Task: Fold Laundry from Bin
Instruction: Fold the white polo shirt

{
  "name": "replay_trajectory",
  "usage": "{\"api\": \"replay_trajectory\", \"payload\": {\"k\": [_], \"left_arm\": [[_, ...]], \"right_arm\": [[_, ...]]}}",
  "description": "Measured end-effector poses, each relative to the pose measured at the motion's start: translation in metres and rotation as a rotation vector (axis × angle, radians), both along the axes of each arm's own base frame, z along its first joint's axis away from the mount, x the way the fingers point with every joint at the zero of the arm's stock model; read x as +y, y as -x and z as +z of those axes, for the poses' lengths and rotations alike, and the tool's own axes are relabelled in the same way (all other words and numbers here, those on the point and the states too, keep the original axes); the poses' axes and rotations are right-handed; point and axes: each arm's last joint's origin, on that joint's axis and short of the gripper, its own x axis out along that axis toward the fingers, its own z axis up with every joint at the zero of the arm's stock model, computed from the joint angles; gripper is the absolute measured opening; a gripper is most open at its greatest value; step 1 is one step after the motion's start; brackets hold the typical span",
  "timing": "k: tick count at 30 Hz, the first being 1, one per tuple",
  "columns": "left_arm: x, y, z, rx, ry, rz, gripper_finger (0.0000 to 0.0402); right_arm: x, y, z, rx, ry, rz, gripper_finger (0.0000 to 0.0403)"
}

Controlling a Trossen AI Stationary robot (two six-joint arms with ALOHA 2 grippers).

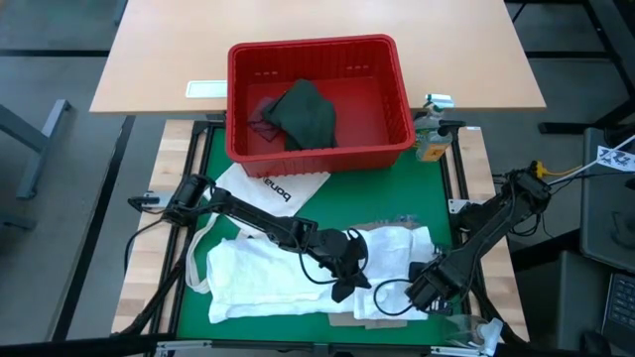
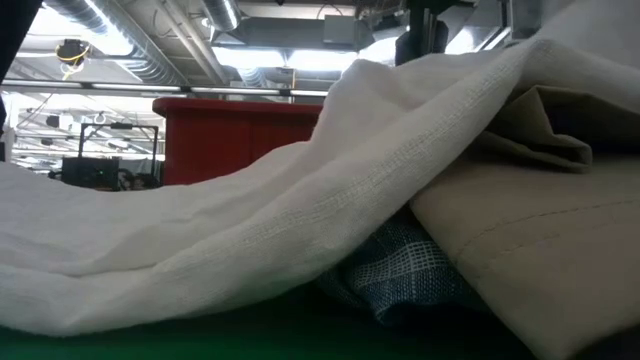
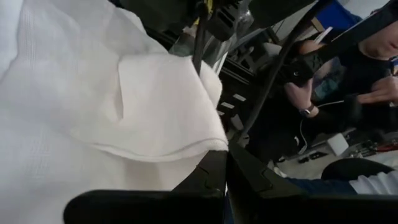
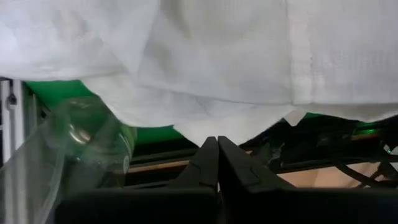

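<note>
At 6 o'clock on the green worktop (image 1: 198,307), both arms meet over the laundry. Left gripper (image 1: 342,288): fingers pressed together, and by the left wrist view they seem to pinch the hem of the large white shirt (image 1: 268,273). Right gripper (image 1: 422,291), toward 5 o'clock: fingers also closed tip to tip at the shirt's edge; whether cloth is actually caught between them I cannot tell. Judgement: the shirt lies rumpled in loose folds, the two grippers working its near edge. Low view shows a tan shirt (image 2: 530,240) and blue-striped cloth (image 2: 400,275) lying under the white one. White tote bag (image 1: 273,188) at 10 o'clock of the shirt; black lettering seen upside down, apparently "bona", the rest hidden. Red bin (image 1: 317,55) at 12 o'clock holds a dark green-grey top (image 1: 308,114), not yet taken out. Clear plastic bottle (image 4: 87,143) beside the right gripper; no label readable.
</note>
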Motion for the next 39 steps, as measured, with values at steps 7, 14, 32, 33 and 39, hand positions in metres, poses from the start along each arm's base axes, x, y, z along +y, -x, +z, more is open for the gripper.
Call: {"api": "replay_trajectory", "payload": {"k": [7,14,32,33,39], "left_arm": [[0.000,0.000,0.000,0.003,0.004,-0.011,0.0000],[-0.002,0.001,-0.001,0.003,-0.013,-0.022,0.0000],[-0.020,0.017,-0.020,0.185,-0.126,-0.090,0.0000],[-0.022,0.018,-0.020,0.183,-0.128,-0.089,0.0000],[-0.031,0.021,-0.020,0.164,-0.173,-0.088,0.0000]], "right_arm": [[0.002,-0.005,0.026,-0.137,-0.033,0.016,0.0000],[-0.002,-0.014,0.060,-0.468,0.076,0.094,0.0000],[-0.013,-0.061,0.073,-0.840,0.094,-0.026,0.0096],[-0.014,-0.064,0.074,-0.856,0.083,-0.043,0.0109],[-0.022,-0.076,0.075,-0.842,-0.007,-0.099,0.0149]]}}
